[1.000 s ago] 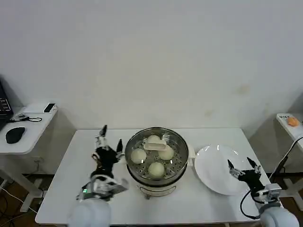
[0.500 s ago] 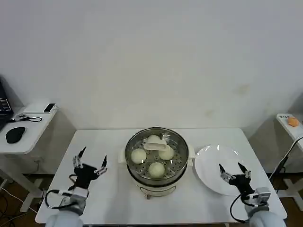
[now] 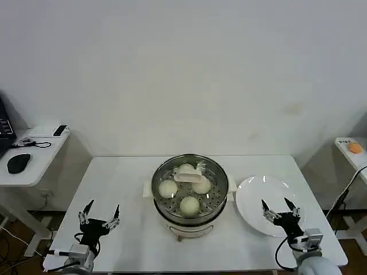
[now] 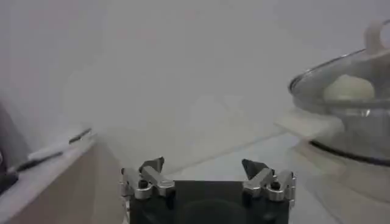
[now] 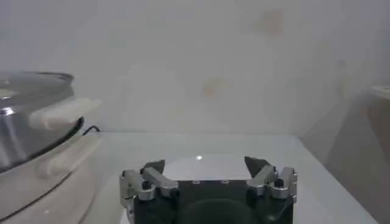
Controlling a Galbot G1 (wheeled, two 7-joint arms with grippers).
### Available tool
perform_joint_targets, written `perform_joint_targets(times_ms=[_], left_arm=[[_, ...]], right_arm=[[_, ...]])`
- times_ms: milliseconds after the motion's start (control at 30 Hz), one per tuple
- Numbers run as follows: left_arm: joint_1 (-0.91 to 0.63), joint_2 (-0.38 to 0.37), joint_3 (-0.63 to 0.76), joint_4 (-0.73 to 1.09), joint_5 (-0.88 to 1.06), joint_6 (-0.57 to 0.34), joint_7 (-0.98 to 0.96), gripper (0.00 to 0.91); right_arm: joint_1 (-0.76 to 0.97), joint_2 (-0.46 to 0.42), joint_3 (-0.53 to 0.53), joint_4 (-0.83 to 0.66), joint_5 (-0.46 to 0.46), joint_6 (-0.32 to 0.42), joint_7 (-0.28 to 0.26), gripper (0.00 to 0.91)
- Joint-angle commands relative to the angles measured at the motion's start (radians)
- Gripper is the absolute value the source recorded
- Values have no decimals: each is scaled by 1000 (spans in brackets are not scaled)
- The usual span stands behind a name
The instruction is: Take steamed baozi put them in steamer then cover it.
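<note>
We see the steamer (image 3: pixel 190 193) at the centre of the bench (image 3: pixel 132 172), with the cover (image 3: pixel 190 179) seated on it and the steamed baozi (image 3: pixel 190 204) visible inside through the glass. The left gripper (image 3: pixel 99 213) hangs at the bench's front left, fingers spread wide and empty. The right gripper (image 3: pixel 280 210) hovers over the white plate (image 3: pixel 258 195), likewise wide and empty.

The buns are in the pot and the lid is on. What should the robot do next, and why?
Probably nothing more than parking its arms. The buns sit inside the steamer with the lid on top, so the job looks done. The left gripper and right gripper are both open, empty and near the table's front edge, the right one over the plate.
</note>
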Motion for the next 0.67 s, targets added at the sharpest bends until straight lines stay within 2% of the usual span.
perform_joint_targets(times_ms=[33,233,667], left_arm=[[40,-16,-27,22,-91,-48,1,907],[45,-41,-29,16,-86,-62,2,907],[47,-37,-28,7,-81,-63,25,907]], right_arm=[[7,12,-15,0,-60,23,14,907],[6,15,-11,6,-60,20,6,907],[2,29,0,0,-58,18,-1,907]])
